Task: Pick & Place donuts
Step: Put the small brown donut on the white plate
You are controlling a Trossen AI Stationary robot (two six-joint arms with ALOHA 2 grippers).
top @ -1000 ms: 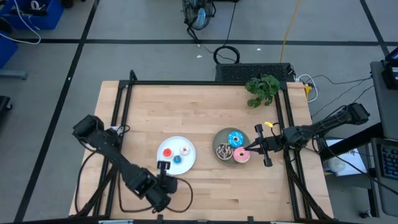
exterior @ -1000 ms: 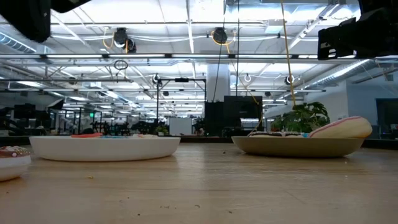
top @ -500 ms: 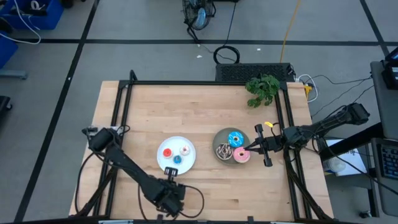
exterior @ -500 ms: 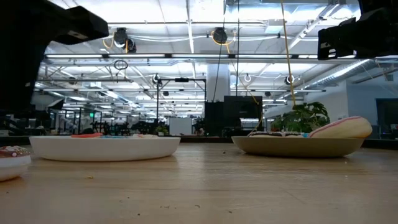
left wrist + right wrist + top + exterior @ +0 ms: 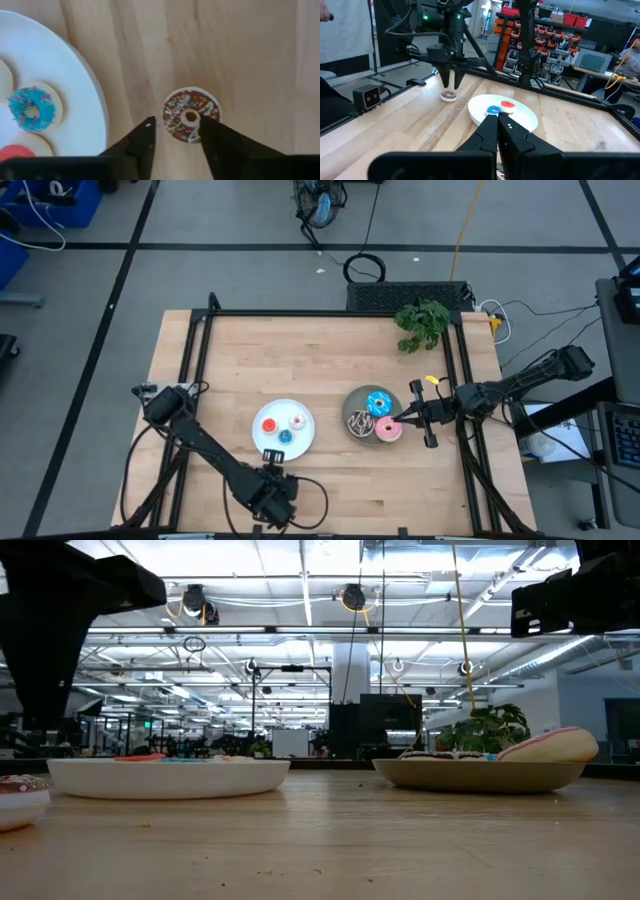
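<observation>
Lying flat on the bench (image 5: pixel 330 480), tiny brown donut (image 5: pixel 189 115), just off white plate (image 5: pixel 75 80) at its 6 o'clock edge in the high view. Hovering above it, left gripper (image 5: pixel 174 131), parted, empty. Parked at grey-green plate's (image 5: pixel 356 402) 3 o'clock, right gripper (image 5: pixel 498 121), closed, empty.

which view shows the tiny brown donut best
The left wrist view: the brown donut lies large on bare wood between the open left end effector fingers. The right wrist view shows it small; the high view hides it.
</observation>
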